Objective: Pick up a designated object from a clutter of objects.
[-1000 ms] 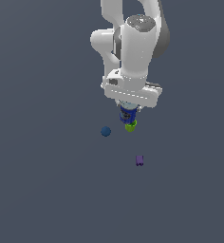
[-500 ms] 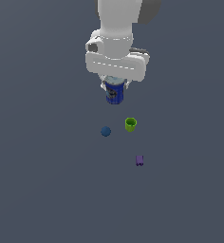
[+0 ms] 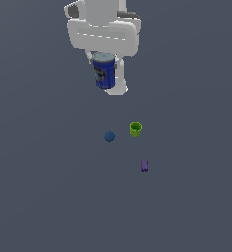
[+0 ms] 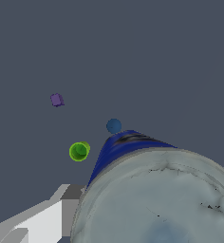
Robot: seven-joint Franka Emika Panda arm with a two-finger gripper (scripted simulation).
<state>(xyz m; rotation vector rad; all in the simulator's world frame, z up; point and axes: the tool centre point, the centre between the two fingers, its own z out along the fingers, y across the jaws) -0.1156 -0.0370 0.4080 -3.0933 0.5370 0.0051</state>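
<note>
The claw (image 3: 106, 74) is closed on the blue can (image 3: 104, 73), holding it upright, well above the surface (image 3: 39, 187). Below lie the green cup (image 3: 134, 129), dark-blue ball (image 3: 109, 136) and purple block (image 3: 144, 166).

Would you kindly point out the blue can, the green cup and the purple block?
blue can (image 3: 104, 74): exterior view, side label.
green cup (image 3: 135, 129): exterior view, outer wall.
purple block (image 3: 144, 166): exterior view, front face.
</note>
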